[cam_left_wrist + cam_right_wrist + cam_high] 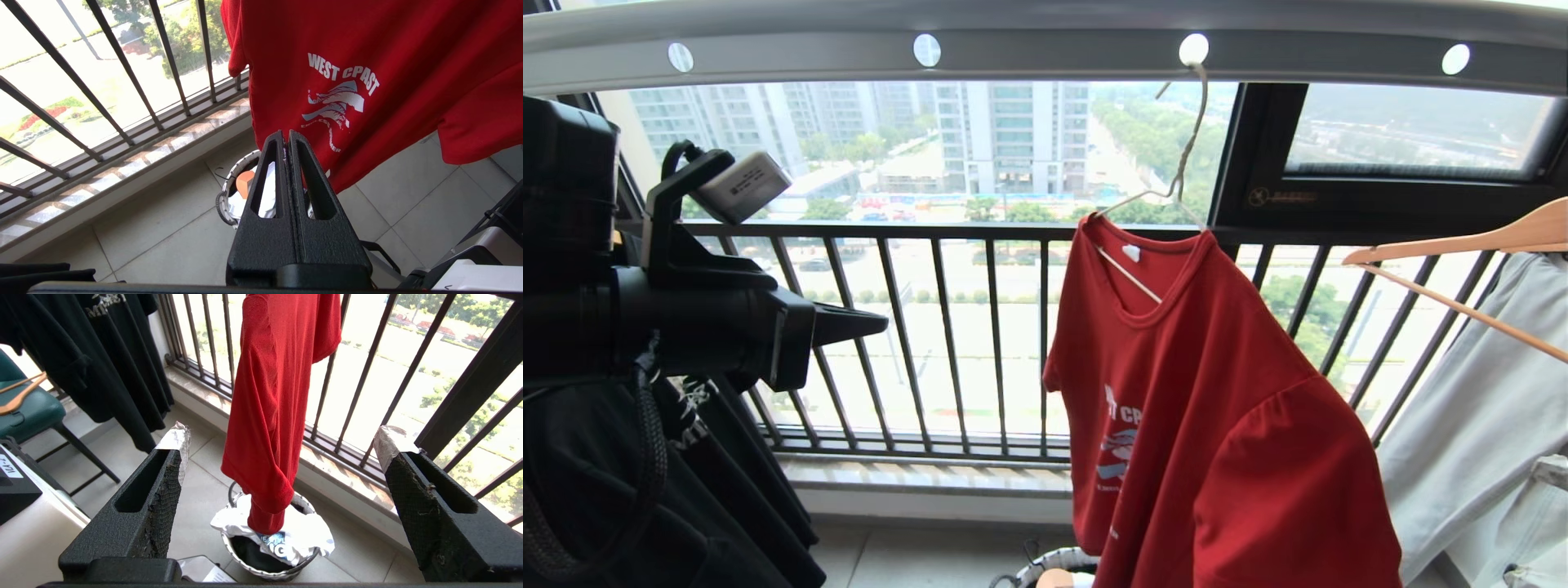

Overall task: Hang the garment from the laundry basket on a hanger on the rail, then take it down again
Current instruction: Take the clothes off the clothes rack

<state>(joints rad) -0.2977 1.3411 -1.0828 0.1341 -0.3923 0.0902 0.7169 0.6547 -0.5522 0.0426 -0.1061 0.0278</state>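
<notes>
We judged the hanging half done: the red T-shirt (1209, 408) sat on the white wire hanger (1176, 175), hook over the rail (1045, 49) near one of its round holes, hem drooping down to the laundry basket (269, 547) on the floor. So the step in hand looked like the start of the take-down half. The right gripper (282, 445) had its fingers spread wide w/ nothing between them; the shirt hung straight ahead of the gap, well beyond the tips, the basket below and past them. The left gripper (287, 136) had its fingers pressed together, empty, w/ the shirt's chest print just beyond the tips and the basket rim (229, 188) beneath. Next move, as we read it, called for a reach up to the hanger's hook or neck, a lift clear of the rail, then lowering w/o the shirt sliding off; it sat skewed on the wire, so a jerk could've shed it. Only the head view showed hook, rail and the wooden hanger (1462, 245) w/ a pale garment (1486, 408) beside the shirt; the right gripper wasn't in it. The right wrist view showed the basket's inside, holding white cloth (302, 535), plus the black T-shirt (102, 355) off to one side. The left wrist view alone gave the print legibly.
</notes>
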